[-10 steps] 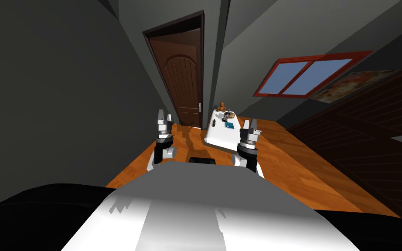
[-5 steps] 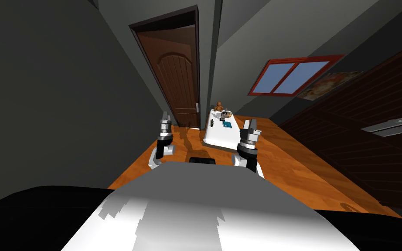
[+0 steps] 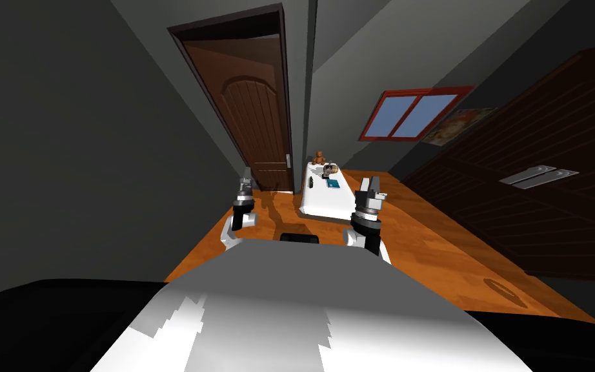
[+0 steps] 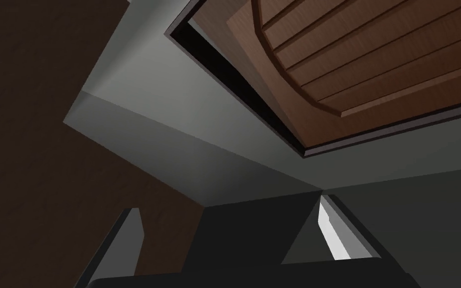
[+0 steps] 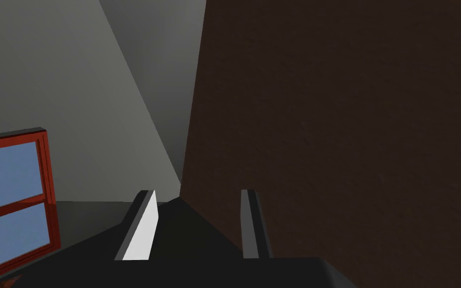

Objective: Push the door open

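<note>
A dark brown door (image 3: pixel 251 123) with an arched panel stands in a dark frame at the far end of the room and looks slightly ajar. A small pale handle (image 3: pixel 289 159) sits at its right edge. My left gripper (image 3: pixel 246 175) is raised well short of the door, below its lower part, and is open with nothing between its fingers. In the left wrist view this gripper (image 4: pixel 229 235) points up at the top of the door (image 4: pixel 374 60) and its frame. My right gripper (image 3: pixel 370 186) is held up in front of the white table, also open and holding nothing (image 5: pixel 197 227).
A long white table (image 3: pixel 324 199) with a few small things and a brown figure stands right of the door. Dark wooden panelling (image 3: pixel 535 194) lines the right side, and a grey wall (image 3: pixel 83 161) the left. A red-framed window (image 3: pixel 412 113) lies beyond. The floor (image 3: pixel 419 258) is orange wood.
The whole head view has shifted: I have moved and turned, so the door looks larger and further left. The left hand has turned slightly; both grippers stay open.
</note>
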### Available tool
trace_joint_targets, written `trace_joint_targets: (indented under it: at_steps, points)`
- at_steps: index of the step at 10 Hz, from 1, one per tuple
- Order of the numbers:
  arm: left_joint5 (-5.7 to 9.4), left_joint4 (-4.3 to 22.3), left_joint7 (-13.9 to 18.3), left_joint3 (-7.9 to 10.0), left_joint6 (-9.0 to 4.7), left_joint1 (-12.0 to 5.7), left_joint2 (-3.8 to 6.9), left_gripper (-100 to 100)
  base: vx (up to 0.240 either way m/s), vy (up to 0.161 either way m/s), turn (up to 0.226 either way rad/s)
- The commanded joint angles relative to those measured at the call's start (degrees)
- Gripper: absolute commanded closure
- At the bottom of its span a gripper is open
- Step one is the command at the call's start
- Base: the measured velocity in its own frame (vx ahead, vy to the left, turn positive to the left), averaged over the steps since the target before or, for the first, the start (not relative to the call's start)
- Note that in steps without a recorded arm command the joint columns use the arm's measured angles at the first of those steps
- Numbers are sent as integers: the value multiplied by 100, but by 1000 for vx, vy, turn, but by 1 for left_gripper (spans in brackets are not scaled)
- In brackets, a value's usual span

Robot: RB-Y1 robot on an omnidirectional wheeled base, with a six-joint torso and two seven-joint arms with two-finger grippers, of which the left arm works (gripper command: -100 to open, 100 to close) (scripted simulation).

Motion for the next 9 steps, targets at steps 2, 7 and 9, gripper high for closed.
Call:
trace_joint_targets:
  at_steps: [2,7,9]
  points:
    - [-185,388,-391,268,34,-221,3,-100,77,91,-171]
    - [-538,1198,-1124,834,92,-687,12,-100,70,88,-183]
    - [-612,1369,-1277,951,104,-784,7,-100,46,81,-113]
